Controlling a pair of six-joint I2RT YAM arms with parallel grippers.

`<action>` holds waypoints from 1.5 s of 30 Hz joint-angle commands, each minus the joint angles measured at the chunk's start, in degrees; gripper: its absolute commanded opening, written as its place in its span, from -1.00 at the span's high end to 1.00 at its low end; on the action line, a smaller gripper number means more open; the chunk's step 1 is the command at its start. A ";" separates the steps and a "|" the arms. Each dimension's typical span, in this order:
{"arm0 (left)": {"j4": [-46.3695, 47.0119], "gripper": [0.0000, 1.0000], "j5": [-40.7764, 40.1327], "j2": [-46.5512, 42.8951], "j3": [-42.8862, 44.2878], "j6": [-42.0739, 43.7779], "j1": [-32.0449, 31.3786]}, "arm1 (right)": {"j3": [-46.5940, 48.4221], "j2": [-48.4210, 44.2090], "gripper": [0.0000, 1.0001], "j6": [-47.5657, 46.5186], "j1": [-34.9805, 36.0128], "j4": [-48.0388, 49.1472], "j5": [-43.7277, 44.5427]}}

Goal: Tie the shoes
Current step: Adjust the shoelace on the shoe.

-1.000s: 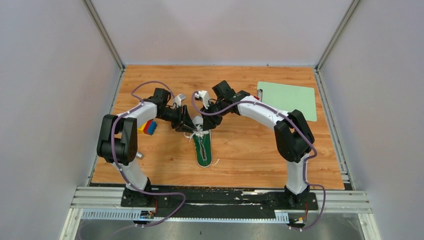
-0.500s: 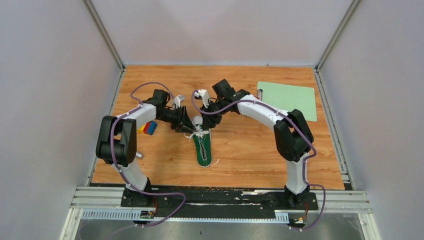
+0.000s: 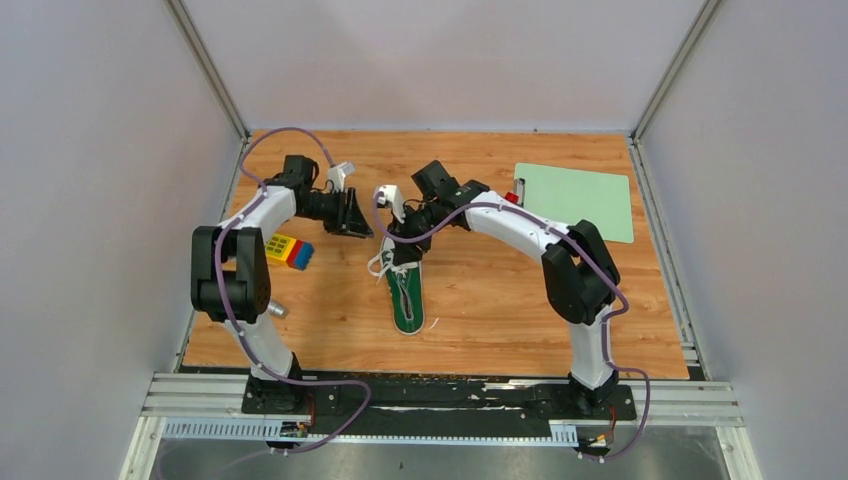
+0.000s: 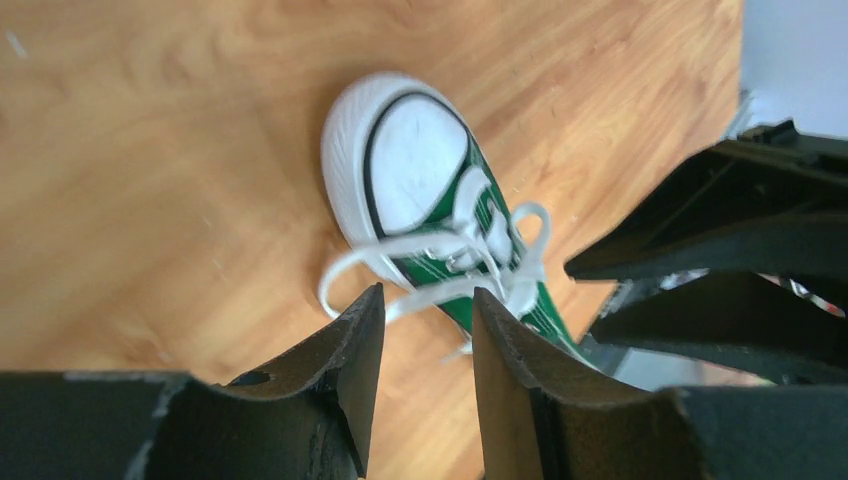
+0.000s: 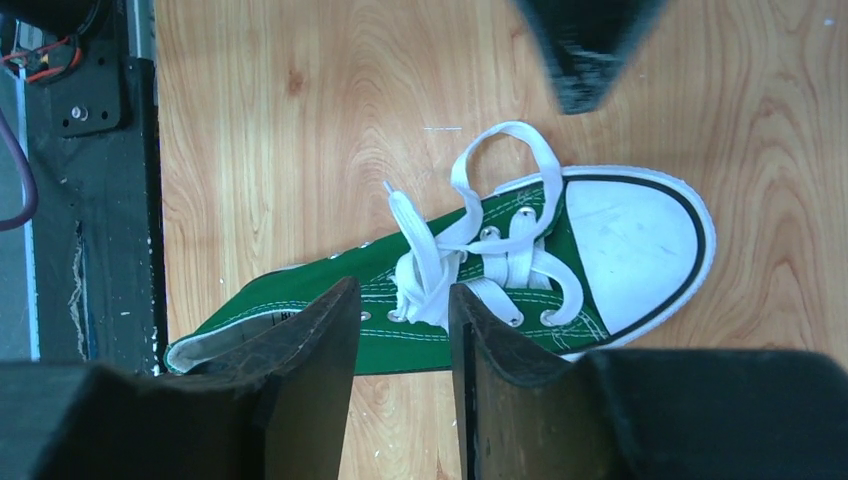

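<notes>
Green sneaker [image 3: 406, 300] at centre of table [image 3: 500, 310], toe away from bases, white laces [image 5: 430, 258] looped loosely over tongue. L gripper [image 3: 358, 222] left of toe, jaws apart, empty. R gripper [image 5: 400, 295] above laces, jaws apart, nothing pinched.

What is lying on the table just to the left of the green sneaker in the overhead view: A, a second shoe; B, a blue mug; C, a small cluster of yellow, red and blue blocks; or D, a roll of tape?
C: the top view shows the coloured blocks resting on the wooden table, to the left of the green sneaker.
</notes>
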 commanded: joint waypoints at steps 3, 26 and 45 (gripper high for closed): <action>-7.70 0.14 -0.52 8.46 12.46 20.99 0.28 | 2.37 0.82 0.17 -7.94 3.91 -0.15 0.45; 1.58 0.17 3.03 1.02 -0.85 1.96 5.26 | 1.88 3.18 0.20 -41.09 12.66 -2.01 15.86; 0.99 0.18 2.72 -1.14 -2.40 2.61 5.62 | 6.29 5.78 0.84 -31.23 12.12 -1.11 20.57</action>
